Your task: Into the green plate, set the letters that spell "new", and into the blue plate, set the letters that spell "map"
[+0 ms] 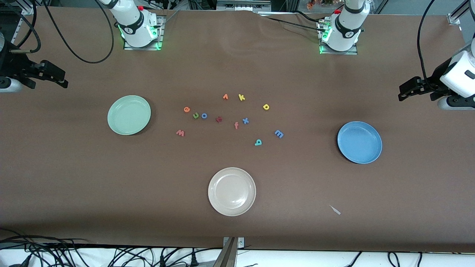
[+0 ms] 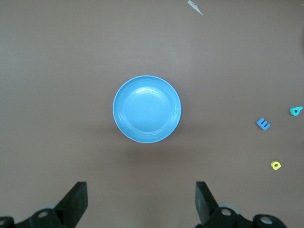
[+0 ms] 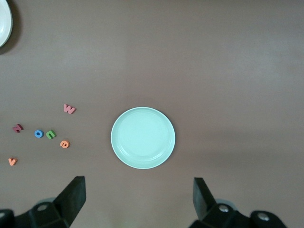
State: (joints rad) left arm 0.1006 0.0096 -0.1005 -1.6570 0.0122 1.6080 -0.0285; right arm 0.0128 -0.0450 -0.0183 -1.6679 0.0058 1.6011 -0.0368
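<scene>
The green plate [image 1: 129, 115] lies toward the right arm's end and the blue plate [image 1: 359, 142] toward the left arm's end; both hold nothing. Between them lie the orange "e" [image 1: 186, 109], green "n" [image 1: 196, 116], salmon "w" [image 1: 180, 132], blue "m" [image 1: 279, 134], teal "p" [image 1: 258, 142] and yellow "a" [image 1: 266, 107]. My left gripper [image 2: 141, 190] hangs open high beside the blue plate [image 2: 147, 109]. My right gripper [image 3: 139, 185] hangs open high beside the green plate [image 3: 143, 137]. Neither holds anything.
A cream-white plate [image 1: 232, 191] sits nearest the front camera. Among the letters lie a blue "o" [image 1: 204, 116], blue "x" [image 1: 245, 120], salmon "f" [image 1: 236, 125], dark red letter [image 1: 219, 119], orange "v" [image 1: 225, 97] and yellow "k" [image 1: 241, 97]. A small white scrap [image 1: 335, 210] lies near the front edge.
</scene>
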